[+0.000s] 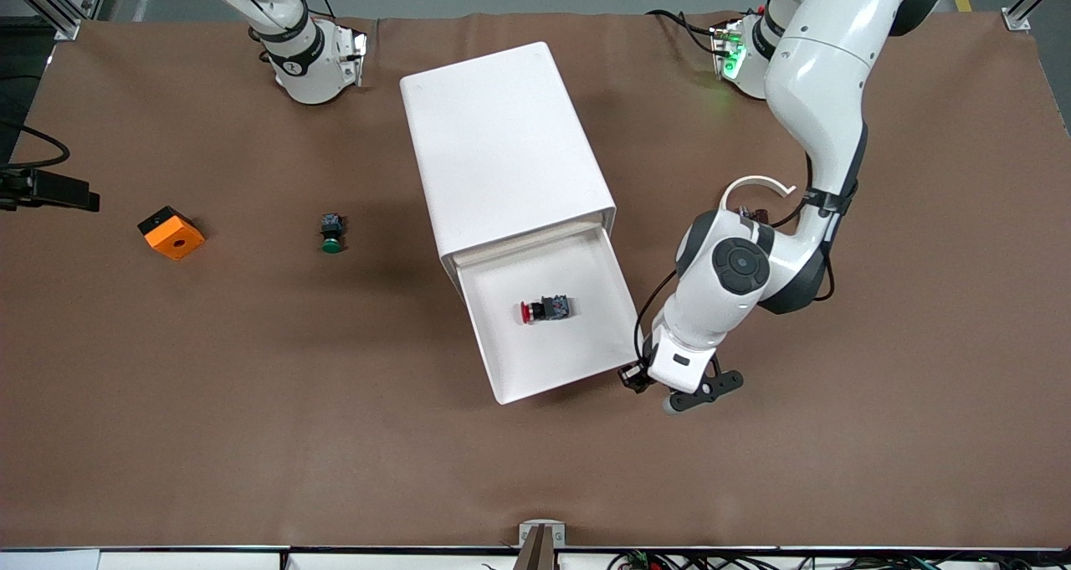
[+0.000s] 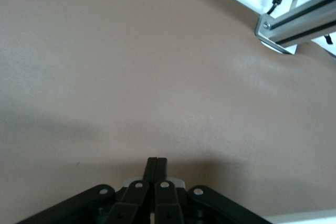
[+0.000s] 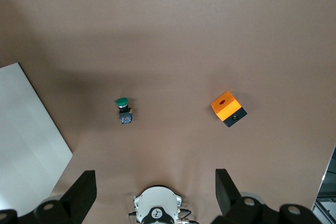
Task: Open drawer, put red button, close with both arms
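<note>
The white cabinet lies in the middle of the table with its top drawer pulled out toward the front camera. The red button lies on its side inside that drawer. My left gripper is shut on nothing, low over the brown mat beside the drawer's front corner at the left arm's end. In the left wrist view its fingers are pressed together over bare mat. My right gripper is open and empty, high over the table in front of its own base.
A green-capped button and an orange square block lie on the mat toward the right arm's end. An edge of the cabinet shows in the right wrist view. A metal frame rail runs along the table edge.
</note>
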Robot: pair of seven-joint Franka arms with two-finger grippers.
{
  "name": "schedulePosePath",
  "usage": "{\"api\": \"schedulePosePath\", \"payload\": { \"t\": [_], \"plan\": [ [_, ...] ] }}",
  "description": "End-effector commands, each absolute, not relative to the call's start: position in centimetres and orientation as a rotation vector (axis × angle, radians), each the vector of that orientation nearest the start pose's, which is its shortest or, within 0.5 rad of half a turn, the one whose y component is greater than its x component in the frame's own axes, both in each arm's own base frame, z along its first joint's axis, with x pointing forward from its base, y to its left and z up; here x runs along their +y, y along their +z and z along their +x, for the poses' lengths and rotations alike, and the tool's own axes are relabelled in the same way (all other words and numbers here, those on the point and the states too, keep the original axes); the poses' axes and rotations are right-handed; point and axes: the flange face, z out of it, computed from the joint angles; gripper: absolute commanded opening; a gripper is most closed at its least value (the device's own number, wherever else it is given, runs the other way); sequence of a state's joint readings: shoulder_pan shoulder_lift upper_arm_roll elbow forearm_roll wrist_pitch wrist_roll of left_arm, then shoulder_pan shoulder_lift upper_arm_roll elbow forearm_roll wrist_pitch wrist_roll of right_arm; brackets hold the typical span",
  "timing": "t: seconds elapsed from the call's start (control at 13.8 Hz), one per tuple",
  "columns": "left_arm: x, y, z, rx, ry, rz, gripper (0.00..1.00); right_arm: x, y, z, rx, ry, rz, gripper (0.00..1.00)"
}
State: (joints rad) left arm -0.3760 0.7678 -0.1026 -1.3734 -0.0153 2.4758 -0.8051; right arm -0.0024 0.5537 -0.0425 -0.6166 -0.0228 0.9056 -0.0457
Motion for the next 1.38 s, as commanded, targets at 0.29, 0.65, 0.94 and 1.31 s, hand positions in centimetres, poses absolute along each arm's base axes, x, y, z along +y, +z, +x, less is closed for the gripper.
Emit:
{"api": "schedulePosePath", "payload": {
  "t": [0.29, 0.65, 0.94, 1.31],
  "plan": [
    [-38.3, 29.7, 66.8, -0.561, -0.38, -3.365, 0.0, -6.7, 63.6, 57.7, 0.118, 0.714, -3.051, 1.0],
    [-42.3, 30.0, 64.0, -0.597, -0.208, -3.442, 0.0, -3.1, 65.1, 52.9, 0.018, 0.376, -3.13, 1.0],
    [-45.1, 30.2, 61.4, -0.619, 0.019, -3.486, 0.0, -3.3, 64.8, 50.2, 0.025, 0.31, -3.135, 1.0],
    [-47.9, 30.0, 58.5, -0.637, 0.245, -3.493, 0.0, -3.4, 65.6, 49.5, 0.031, 0.331, -3.14, 1.0]
  ]
}}
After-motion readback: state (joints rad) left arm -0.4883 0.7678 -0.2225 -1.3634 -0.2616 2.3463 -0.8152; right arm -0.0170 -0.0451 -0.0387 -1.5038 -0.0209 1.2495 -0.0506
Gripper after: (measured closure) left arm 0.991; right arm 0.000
